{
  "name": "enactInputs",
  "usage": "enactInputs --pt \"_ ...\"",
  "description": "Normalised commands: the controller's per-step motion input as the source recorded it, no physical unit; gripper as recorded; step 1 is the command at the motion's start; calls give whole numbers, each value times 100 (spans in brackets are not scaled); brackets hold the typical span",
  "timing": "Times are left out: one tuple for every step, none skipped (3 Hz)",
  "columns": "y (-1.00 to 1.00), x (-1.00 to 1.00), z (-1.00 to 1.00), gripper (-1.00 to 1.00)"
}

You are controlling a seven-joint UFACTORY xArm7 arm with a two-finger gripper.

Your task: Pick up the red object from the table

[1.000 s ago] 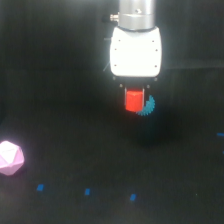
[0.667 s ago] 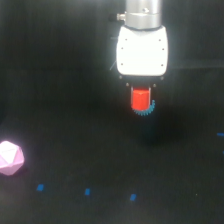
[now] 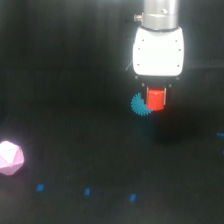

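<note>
The gripper (image 3: 156,98) is hanging in the upper right of the frame, below a white boxy housing that is sitting under a silvery cylindrical wrist at the top edge. It is clenching the red object (image 3: 156,99), which is showing as a short bright red block directly beneath the housing, between two dark fingers that are hard to make out against the black background. Whether the red object is hanging clear of the table (image 3: 75,100) or resting on it is not something this dim view is settling, though a faint darker patch is lying on the surface below and to the right of it.

Just to the left of the red object, and appearing to touch or overlap its lower left edge, a cyan-blue spiky ball (image 3: 139,104) is sitting partly hidden behind it.

Further out, the table is stretching flat and black across the whole frame. Along the lower part of the frame, three small blue marks (image 3: 87,191) are lying in a rough row, well apart from the arm. At the far left edge, low in the frame, a pale pink faceted polyhedron (image 3: 10,158) is resting on the surface, well apart from everything else.
</note>
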Motion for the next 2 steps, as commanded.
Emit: enactInputs --pt "81 54 50 -100" --pt "-95 31 -1 -79"
